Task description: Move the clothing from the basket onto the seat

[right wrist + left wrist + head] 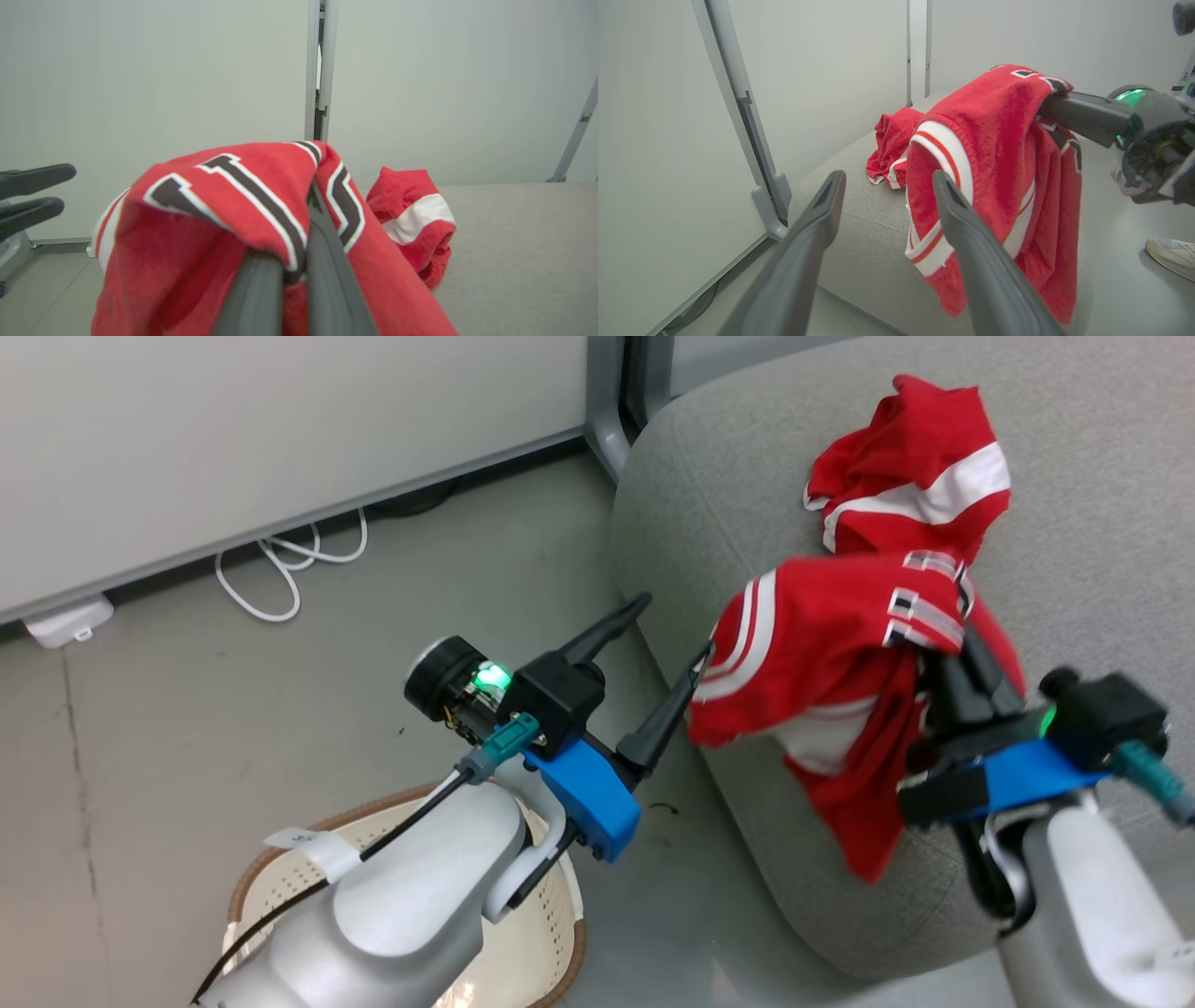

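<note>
One red garment [910,476] already lies crumpled on the seat [1102,569], further back from its edge. A second garment [822,653] hangs from the right tool [962,658], which is pinched tight on the cloth. It dangles over the seat's near edge, close to the corner, and is not yet let go. The left tool [674,627] stands wide apart and empty, just beside the cloth. The basket [280,859] sits on the floor below, mostly hidden by the left arm, so I cannot tell whether more is left inside.
</note>
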`<state>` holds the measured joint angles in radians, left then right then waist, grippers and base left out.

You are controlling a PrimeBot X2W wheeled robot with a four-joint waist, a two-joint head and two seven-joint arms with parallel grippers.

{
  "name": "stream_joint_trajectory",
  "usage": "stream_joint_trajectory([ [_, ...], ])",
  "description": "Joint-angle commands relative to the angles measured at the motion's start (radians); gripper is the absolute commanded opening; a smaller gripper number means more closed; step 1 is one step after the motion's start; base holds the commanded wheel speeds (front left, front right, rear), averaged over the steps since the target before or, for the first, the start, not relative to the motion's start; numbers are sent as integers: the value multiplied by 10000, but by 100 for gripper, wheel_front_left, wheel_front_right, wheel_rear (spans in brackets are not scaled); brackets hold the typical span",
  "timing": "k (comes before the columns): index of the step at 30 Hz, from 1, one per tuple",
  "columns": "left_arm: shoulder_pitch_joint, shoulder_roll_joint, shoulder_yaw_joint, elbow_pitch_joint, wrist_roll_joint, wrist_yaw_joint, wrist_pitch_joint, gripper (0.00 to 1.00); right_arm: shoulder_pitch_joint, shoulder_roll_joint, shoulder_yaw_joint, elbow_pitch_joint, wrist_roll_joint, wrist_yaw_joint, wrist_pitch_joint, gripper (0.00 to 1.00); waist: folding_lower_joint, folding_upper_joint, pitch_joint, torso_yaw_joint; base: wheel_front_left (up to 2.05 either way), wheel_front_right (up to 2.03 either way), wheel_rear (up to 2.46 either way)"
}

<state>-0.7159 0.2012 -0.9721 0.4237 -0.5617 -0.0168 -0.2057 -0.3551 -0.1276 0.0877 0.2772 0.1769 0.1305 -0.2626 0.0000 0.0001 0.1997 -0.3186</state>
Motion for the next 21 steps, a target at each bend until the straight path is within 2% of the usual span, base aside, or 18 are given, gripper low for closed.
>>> stream_joint_trajectory([
  [1,-171,84,92,-28,62,77,-67,100,-385,-86,-99,-102,18,5,-35,0,0,-1,198,84,0,0,0],
  [11,-957,194,177,-231,285,163,-12,100,-3491,-747,-1391,-448,-29,5,-34,0,0,-1,1693,573,0,0,0],
  [15,-1356,39,99,-226,463,113,-37,100,-4767,-1357,-2418,-436,38,5,-34,0,0,-1,2327,952,0,0,0],
  [21,-1867,-167,-19,-129,702,17,-123,100,-6336,-2749,-3707,254,56,5,-34,0,0,-1,3195,1440,0,0,0],
])
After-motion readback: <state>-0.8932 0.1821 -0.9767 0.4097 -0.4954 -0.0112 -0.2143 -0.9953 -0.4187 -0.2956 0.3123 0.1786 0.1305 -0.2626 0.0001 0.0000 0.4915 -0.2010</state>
